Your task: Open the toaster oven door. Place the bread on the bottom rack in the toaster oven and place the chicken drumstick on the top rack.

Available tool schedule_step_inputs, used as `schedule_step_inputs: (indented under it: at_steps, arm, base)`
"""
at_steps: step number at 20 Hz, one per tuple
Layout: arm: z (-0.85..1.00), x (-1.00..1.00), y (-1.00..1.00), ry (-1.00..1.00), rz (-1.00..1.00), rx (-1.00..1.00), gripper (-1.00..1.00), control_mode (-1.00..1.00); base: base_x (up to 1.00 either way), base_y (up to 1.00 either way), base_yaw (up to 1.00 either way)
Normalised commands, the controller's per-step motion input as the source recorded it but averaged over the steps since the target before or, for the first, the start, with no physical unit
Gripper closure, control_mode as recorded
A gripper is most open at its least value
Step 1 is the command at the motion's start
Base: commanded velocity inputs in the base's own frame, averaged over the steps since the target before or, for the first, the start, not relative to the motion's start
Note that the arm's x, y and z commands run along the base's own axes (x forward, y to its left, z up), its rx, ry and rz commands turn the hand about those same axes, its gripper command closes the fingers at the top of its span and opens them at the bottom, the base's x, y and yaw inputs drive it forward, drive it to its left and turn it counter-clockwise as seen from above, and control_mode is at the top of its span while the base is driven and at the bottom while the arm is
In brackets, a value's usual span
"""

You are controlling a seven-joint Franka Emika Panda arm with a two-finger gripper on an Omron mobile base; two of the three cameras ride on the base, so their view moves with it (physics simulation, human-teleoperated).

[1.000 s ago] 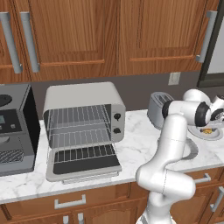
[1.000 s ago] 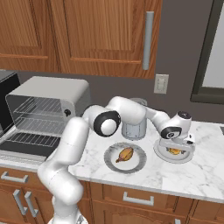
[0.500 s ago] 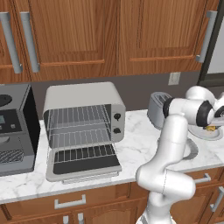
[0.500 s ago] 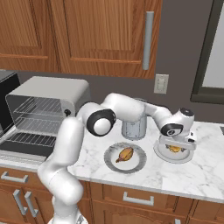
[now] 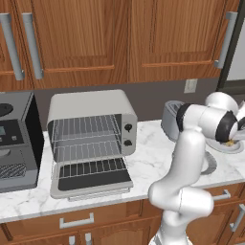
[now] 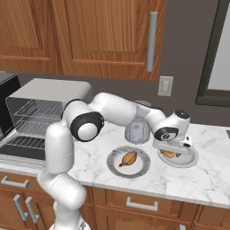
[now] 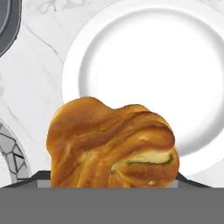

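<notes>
Landmark: we placed everything against the toaster oven [image 5: 91, 139], which stood on the counter with its door [image 5: 91, 179] already folded down flat.
Gripper: the gripper [image 6: 173, 147] sat well to the right of the toaster oven, low over the far plate [image 6: 191, 158]. We could not tell how wide its jaws stood, since the fingertips were hidden behind the bread.
Bread: in the hand view the bread [image 7: 111, 146] filled the space just ahead of the hand, above that white plate [image 7: 144, 74]; whether it was gripped or resting we could not say.
Step in hand: we judged this to be the pick-up of the bread.
Doing it well: we would close on the loaf across its middle with light pressure, lift straight up clear of the plate rim, then carry it level to the bottom rack [image 5: 88, 168].
Containers: the toaster oven held two bare wire racks. The nearer plate [image 6: 114, 167], between the toaster oven and the gripper, held the chicken drumstick [image 6: 128, 158].
Other: a grey toaster [image 6: 137, 130] stood just behind that plate.
</notes>
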Motion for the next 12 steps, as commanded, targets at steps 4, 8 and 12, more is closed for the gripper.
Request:
schedule_step_inputs:
  at_steps: [4, 8, 12]
  arm:
    - [0.23, -0.46, 0.52, 0.00, 0.00, -0.02, 1.00, -1.00]
    - [0.29, -0.39, 0.59, -0.01, 0.01, -0.06, 1.00, -1.00]
    - [0.35, -0.29, 0.58, 0.00, 0.03, -0.04, 1.00, -1.00]
  base:
    - [0.00, 0.00, 0.00]
    - [0.00, 0.00, 0.00]
    - [0.00, 0.00, 0.00]
